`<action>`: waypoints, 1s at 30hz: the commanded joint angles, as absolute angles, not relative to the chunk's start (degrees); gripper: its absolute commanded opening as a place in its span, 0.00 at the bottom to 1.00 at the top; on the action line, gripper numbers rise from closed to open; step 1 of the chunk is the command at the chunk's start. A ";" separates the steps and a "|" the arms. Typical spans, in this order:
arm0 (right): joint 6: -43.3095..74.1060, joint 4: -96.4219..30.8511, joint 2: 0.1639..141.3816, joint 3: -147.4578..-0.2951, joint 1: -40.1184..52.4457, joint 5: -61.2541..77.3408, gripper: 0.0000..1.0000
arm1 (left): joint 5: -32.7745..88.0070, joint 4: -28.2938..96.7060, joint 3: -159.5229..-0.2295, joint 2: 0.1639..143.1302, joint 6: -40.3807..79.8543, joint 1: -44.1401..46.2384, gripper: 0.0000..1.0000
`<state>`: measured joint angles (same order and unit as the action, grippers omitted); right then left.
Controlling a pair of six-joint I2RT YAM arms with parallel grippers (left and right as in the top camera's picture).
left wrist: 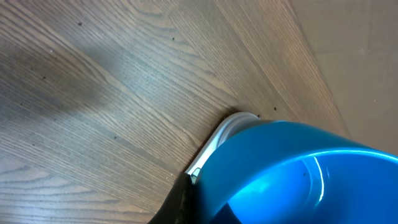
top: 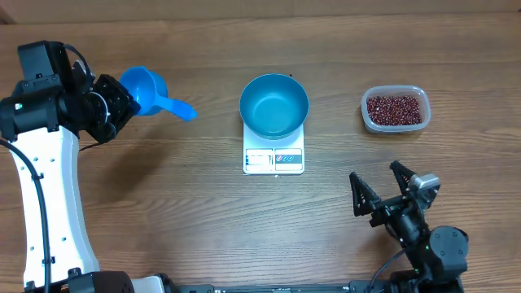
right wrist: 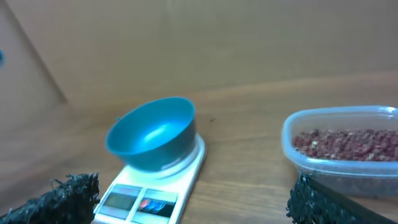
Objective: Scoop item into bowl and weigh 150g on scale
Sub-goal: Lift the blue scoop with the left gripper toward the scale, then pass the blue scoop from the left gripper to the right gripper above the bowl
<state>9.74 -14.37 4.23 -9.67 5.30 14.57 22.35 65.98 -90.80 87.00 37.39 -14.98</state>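
Flanking bowl (top: 273, 114) on scale (top: 273, 161), scoop (top: 149, 91), tub (top: 394, 128)

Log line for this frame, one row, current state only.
left gripper: shut on scoop | right gripper: open, empty | bowl: empty, on scale | beans: in tub | scooping: not begun

Overhead looks straight down on the whole table (top: 163, 212). The left wrist camera, at ten o'clock, stares past a scoop (left wrist: 298, 174) close to its lens. The right wrist camera, at five o'clock, faces eleven from low down, sharing the bowl (right wrist: 152, 134), scale (right wrist: 180, 180) and tub (right wrist: 339, 113) with overhead.
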 commanded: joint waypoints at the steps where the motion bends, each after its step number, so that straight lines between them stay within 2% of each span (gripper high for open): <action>1: 10.96 -18.79 10.52 -20.05 5.56 18.92 1.00 | 23.35 65.69 -91.64 86.11 37.76 -14.55 0.04; 10: 10.92 -36.32 37.71 -48.34 5.56 26.81 1.00 | 23.35 64.34 -91.64 86.13 41.74 -14.52 0.04; 16: 10.94 -45.82 58.94 -66.26 5.56 42.85 1.00 | 19.90 64.05 -91.59 86.19 42.87 -13.15 0.04; 19: 12.10 -39.16 68.99 -70.52 5.56 57.39 1.00 | 14.35 63.79 -91.37 86.61 46.85 -9.87 0.04; 24: 25.56 -22.20 78.08 -70.52 6.02 69.38 1.00 | 9.58 62.78 -91.05 87.92 53.10 -4.23 0.05; 25: 26.09 -20.95 78.65 -70.52 6.22 69.34 1.00 | 8.78 62.76 -91.05 88.20 54.30 -3.44 0.04; 27: 29.19 -16.32 80.44 -70.52 7.73 69.04 0.89 | 7.60 62.76 -91.05 89.10 57.30 -1.32 0.04; 30: 34.00 -15.25 81.25 -70.50 10.61 61.39 0.83 | 7.40 62.78 -91.05 90.74 60.40 1.37 0.04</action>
<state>26.61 -15.84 80.90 -69.34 7.55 65.12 10.07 62.94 -90.78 88.71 54.26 -1.30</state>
